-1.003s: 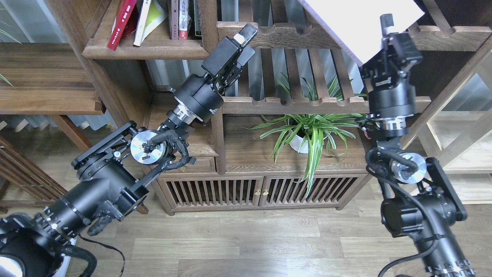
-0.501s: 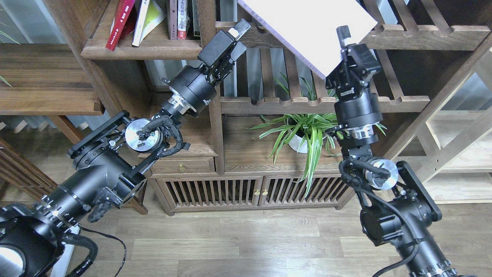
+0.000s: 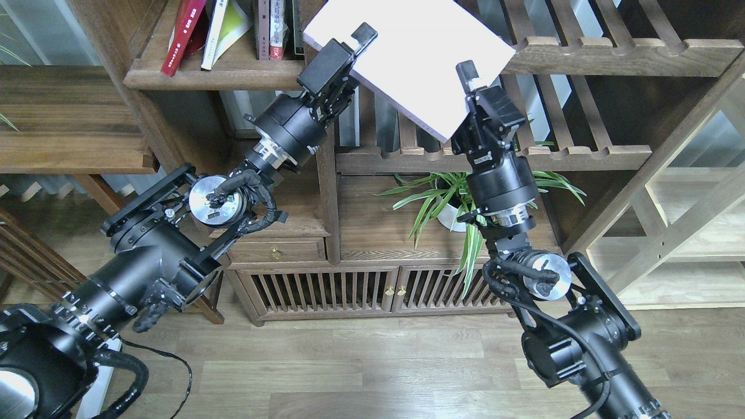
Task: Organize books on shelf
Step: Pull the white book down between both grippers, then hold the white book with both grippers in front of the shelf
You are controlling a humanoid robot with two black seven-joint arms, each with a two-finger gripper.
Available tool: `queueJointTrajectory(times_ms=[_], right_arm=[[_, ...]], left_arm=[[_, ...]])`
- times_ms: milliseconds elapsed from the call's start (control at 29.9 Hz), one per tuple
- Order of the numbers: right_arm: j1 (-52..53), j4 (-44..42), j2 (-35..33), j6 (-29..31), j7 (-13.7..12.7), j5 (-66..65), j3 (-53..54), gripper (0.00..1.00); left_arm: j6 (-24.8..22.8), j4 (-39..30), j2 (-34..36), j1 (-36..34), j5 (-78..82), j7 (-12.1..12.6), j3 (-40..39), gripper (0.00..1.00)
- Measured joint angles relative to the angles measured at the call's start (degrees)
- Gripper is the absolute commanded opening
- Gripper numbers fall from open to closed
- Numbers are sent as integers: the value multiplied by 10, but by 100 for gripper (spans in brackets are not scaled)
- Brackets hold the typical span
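Observation:
My right gripper is shut on the lower right corner of the white book and holds it tilted, high in front of the slatted racks. My left gripper is at the book's left edge; one finger lies over the cover and the other is hidden under it. The red book and the yellow-green book lean on the dark plank shelf at the top left.
Thin volumes stand at the shelf's right end beside a wooden post. Slatted racks run behind the white book. A potted spider plant sits on the low cabinet under my right arm.
My right arm has carried the white book leftward and down. The book's left edge now reaches my left gripper, which has barely moved and now has a finger over the cover.

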Motion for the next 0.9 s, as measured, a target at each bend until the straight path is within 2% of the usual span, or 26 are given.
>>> queueJointTrajectory(times_ms=[535,635,769,903], right_arm=[[-11,0,0,0,0,-18,-14,5],[-11,0,0,0,0,-19,-14,7],[-11,0,0,0,0,-19,-14,7],[-12,0,0,0,0,-19,-13,7]], left_arm=[[0,2,0,-7,7,-5,1,97],[0,-2,0,-9,7,-5,2,90],[0,-5,0,-10,7,-2,7,73],[0,-8,0,-10,7,-3,7,68]])
